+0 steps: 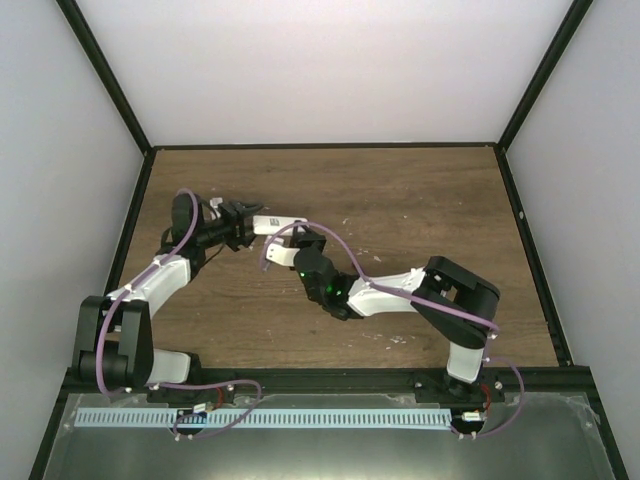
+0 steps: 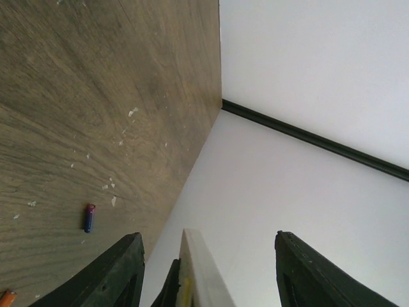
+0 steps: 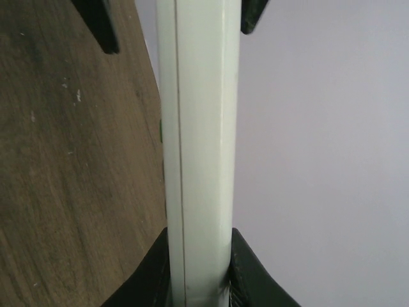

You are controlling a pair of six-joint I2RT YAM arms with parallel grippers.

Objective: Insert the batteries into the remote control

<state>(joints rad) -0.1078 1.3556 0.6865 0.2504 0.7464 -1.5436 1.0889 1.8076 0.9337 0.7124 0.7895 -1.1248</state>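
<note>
Two items lie on the table (image 2: 64,96), purple battery (image 2: 89,218) and orange battery (image 2: 6,297), in left wrist view alone; right tool (image 3: 199,268) clamps the remote control (image 3: 198,128), left tool (image 2: 208,243) stands jaws apart astride its end.

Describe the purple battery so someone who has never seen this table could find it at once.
Start from the brown wooden table, seen in the left wrist view, with its scatter of pale chips. Among them lies the purple battery, a tiny cylinder. Unlike the whitish chips it is smooth, dark and pink-capped, and the orange battery lies apart from it.
</note>
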